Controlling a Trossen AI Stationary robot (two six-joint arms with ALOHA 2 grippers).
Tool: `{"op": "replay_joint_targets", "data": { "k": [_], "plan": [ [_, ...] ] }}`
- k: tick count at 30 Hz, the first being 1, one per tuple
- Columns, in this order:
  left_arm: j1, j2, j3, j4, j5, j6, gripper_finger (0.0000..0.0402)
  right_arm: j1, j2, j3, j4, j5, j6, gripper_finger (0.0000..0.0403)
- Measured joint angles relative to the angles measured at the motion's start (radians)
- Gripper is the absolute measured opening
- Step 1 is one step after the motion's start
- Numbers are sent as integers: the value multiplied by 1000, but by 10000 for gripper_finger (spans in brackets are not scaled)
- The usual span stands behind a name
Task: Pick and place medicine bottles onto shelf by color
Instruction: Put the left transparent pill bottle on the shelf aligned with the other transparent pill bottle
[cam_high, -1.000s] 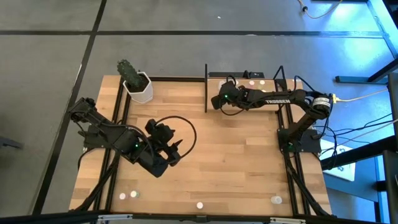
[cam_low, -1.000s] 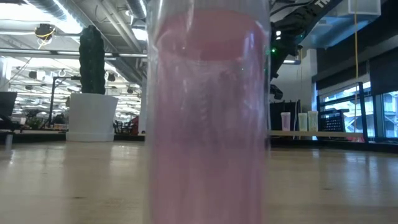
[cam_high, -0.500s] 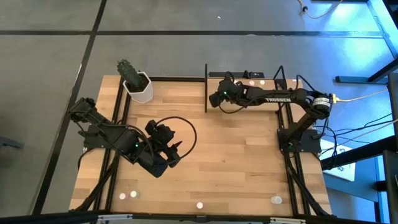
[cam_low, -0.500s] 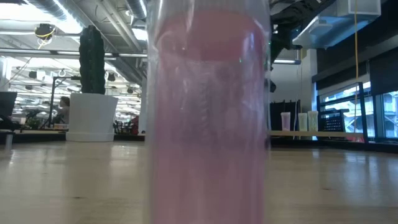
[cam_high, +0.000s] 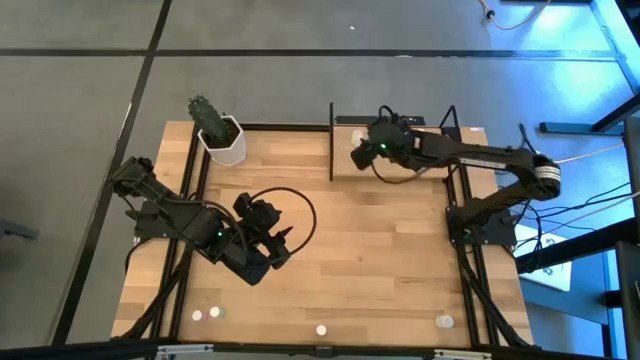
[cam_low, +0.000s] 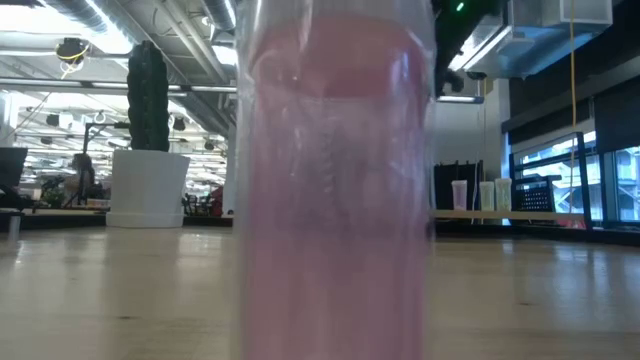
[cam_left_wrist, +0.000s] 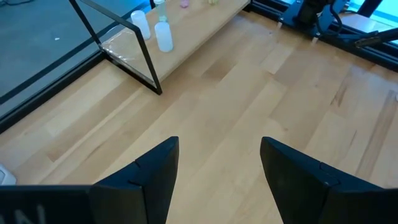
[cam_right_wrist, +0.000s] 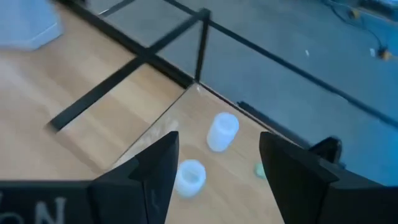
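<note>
My right gripper (cam_high: 358, 157) is open and empty above the left end of the shelf (cam_high: 468, 132). Its wrist view looks down past the gripper (cam_right_wrist: 217, 168) on two white-capped bottles (cam_right_wrist: 222, 130) (cam_right_wrist: 189, 175) and a green one (cam_right_wrist: 260, 169) standing on the board (cam_right_wrist: 233, 180). My left gripper (cam_high: 280, 243) waits open over the table's left middle. Several bottles stand along the near edge (cam_high: 197, 315) (cam_high: 321, 329) (cam_high: 444, 321). A pink bottle (cam_low: 335, 180) fills the low view.
A white hexagonal pot with a cactus (cam_high: 222, 140) stands at the far left corner. Black frame rails (cam_high: 195, 170) run along both sides of the table. The left wrist view shows the shelf's black upright (cam_left_wrist: 134, 53) and bottles (cam_left_wrist: 163, 37). Bare wood lies mid-table (cam_high: 380, 240).
My right gripper has risen above the shelf's left end and shifted a little toward the table's right edge. In the low view the arm has climbed toward the top of the picture.
</note>
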Motion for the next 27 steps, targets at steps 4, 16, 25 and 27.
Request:
{"op": "replay_joint_targets", "data": {
  "k": [4, 16, 25, 27],
  "plan": [
    [0, 0, 0, -1, 0, 0, 220, 61, -47, 0, -42, -18, -69, 225],
    [0, 0, 0, -2, -1, 0, 220, 119, 33, 0, -152, -250, -318, 173],
    [0, 0, 0, -2, -1, 0, 220, 58, 156, -2, -150, -322, -463, 14],
    [0, 0, 0, -2, -1, 0, 220, 35, 170, -2, -147, -325, -479, 9]
  ]
}}
